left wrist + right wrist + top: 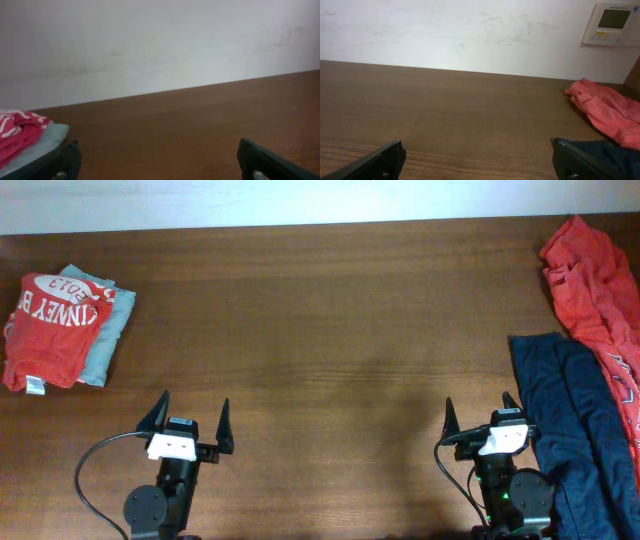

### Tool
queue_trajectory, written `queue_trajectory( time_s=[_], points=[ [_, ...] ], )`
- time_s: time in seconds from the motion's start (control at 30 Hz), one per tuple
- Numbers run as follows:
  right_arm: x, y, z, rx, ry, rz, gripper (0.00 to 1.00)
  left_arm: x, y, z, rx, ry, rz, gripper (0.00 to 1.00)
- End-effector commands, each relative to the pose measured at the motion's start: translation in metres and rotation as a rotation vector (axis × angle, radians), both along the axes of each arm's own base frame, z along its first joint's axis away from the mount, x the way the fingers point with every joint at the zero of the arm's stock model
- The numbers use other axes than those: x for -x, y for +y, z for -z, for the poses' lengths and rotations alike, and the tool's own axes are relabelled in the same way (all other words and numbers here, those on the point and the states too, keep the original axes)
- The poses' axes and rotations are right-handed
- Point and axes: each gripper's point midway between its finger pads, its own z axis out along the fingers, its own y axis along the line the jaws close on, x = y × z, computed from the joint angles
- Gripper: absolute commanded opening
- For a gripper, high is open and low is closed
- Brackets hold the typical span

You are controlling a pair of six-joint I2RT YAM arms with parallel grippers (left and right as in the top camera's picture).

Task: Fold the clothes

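- Brown wood table [330,330], white wall [150,40] behind.
- Navy garment [575,430] and red garment [600,280] lie loose at the right edge, side by side.
- Orange-red T-shirt [50,330] is folded, far left, atop the grey-green garment [112,328].
- Left tool [192,420] and right tool [480,415]: both spread wide, empty.

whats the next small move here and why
Probably draw the left end effector, open and empty, back toward the front edge, while the right stays still. The orange-red T-shirt at far left already looks folded.
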Motion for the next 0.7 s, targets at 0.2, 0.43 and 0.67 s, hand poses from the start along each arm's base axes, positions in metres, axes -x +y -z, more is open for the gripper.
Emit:
queue_trajectory(
  time_s=[0.2, 0.43, 0.67],
  points=[
    [0.000, 0.003, 0.002, 0.005, 0.002, -0.015, 0.99, 0.008, 0.014, 0.036, 0.015, 0.135, -0.083, 0.99],
    [0.000, 0.003, 0.002, 0.005, 0.002, -0.015, 0.99, 0.011, 0.015, 0.034, 0.014, 0.124, -0.092, 0.99],
    [0.000, 0.003, 0.002, 0.005, 0.002, -0.015, 0.99, 0.012, 0.015, 0.027, 0.013, 0.091, -0.091, 0.99]
  ],
)
